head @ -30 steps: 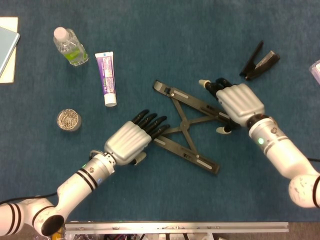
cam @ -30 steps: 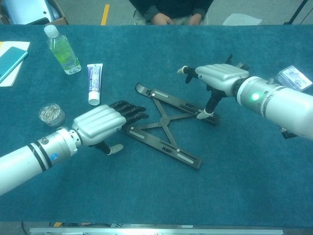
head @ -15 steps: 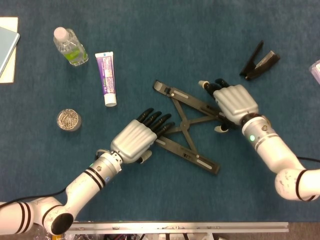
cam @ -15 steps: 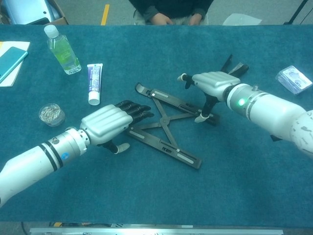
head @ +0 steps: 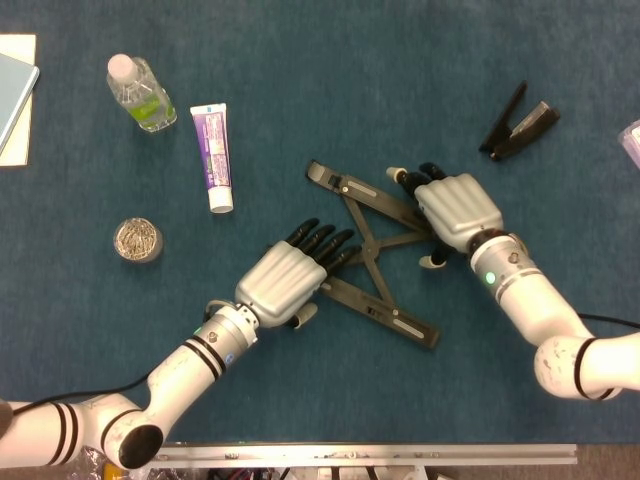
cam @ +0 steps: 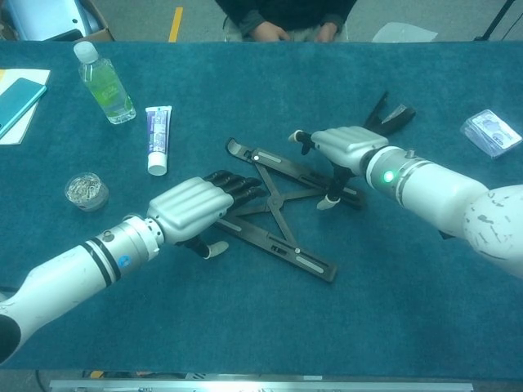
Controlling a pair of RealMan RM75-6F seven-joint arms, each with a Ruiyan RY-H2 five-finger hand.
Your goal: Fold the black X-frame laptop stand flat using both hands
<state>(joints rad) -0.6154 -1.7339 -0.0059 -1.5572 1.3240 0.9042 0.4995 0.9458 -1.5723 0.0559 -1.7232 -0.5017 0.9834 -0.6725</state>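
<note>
Two hands flank the stand (head: 372, 250), which lies spread in an X near the middle of the table (head: 400, 80). Head view: the left hand (head: 285, 280) lies palm down, fingertips on the near-left bar beside the centre pivot; the right hand (head: 455, 208) covers the far-right bar end. Neither visibly grips; fingers are extended, not clenched. Chest view: the left hand (cam: 192, 208) rests flat against the stand (cam: 282, 208); the right hand (cam: 343, 149) arches over its bar, thumb down beside it; whether it pinches the bar cannot be told. The stand looks rigid, light and thin, likely to slide on the cloth; press inward on opposite bar ends, clear of the pivot.
</note>
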